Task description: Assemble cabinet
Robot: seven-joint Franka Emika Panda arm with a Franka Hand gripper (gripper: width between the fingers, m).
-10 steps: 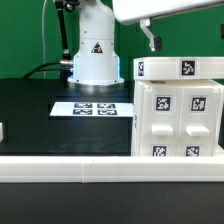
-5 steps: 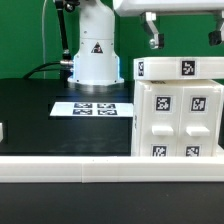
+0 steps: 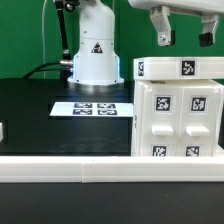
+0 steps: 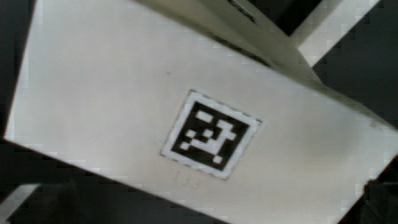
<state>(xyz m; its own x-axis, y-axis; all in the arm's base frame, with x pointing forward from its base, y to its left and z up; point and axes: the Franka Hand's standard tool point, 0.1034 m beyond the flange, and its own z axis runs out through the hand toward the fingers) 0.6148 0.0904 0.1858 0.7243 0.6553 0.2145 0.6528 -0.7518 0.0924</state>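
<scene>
The cabinet [image 3: 180, 112] is a large white box with square tags and drawer-like blocks on its front. It stands on the black table at the exterior view's right. My gripper [image 3: 184, 38] hangs just above its top, fingers [image 3: 163, 34] spread apart and holding nothing. The wrist view is filled by a white face of the cabinet [image 4: 125, 90] with one tag on it; my fingertips do not show clearly there.
The marker board [image 3: 92, 108] lies flat mid-table. The robot base [image 3: 92, 58] stands behind it. A long white rail [image 3: 100, 168] runs along the front edge. A small white part [image 3: 2, 130] shows at the left edge.
My gripper has turned in place above the cabinet's top, and both fingers now show, still spread apart. The cabinet has not moved.
</scene>
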